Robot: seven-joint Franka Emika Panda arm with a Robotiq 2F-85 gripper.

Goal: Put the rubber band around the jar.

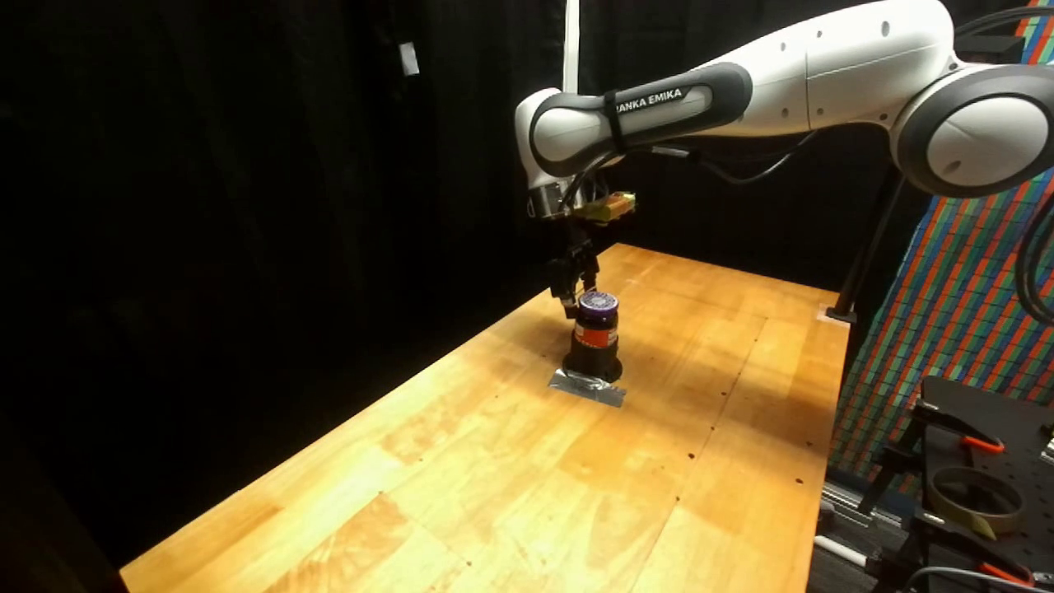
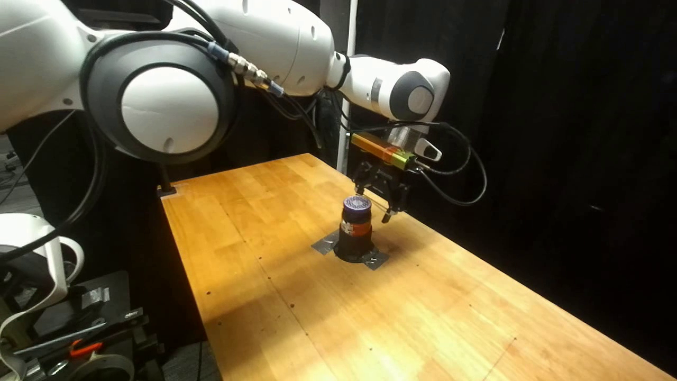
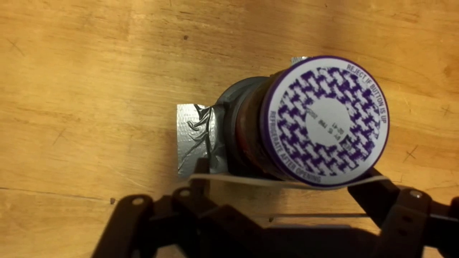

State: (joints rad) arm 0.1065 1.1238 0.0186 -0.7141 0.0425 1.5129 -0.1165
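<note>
The jar [image 2: 356, 228] stands upright, its lower end hidden inside a dark holder [image 1: 591, 362] on the table [image 1: 494, 494]. The lid [image 3: 328, 122] shows legible lettering around its rim; the stamp at its center is hard to read.

The rubber band [image 3: 251, 181] is stretched between the fingers [image 3: 373, 195] of the claw [image 2: 374, 205], which is spread wide. In the wrist view the band runs along the edge of the lid; contact cannot be determined. In both exterior views the band is too thin to trace, and the claw hangs just beside the jar, one fingertip indistinct against the lid.

Silver tape [image 3: 195, 143] runs from the holder onto the table; in the wrist view, the lid covers most of a second piece. The claw's linkages are dark and cut off at the lower edge of the wrist view. The white arm [image 1: 856, 70] is cut off in both exterior views.
</note>
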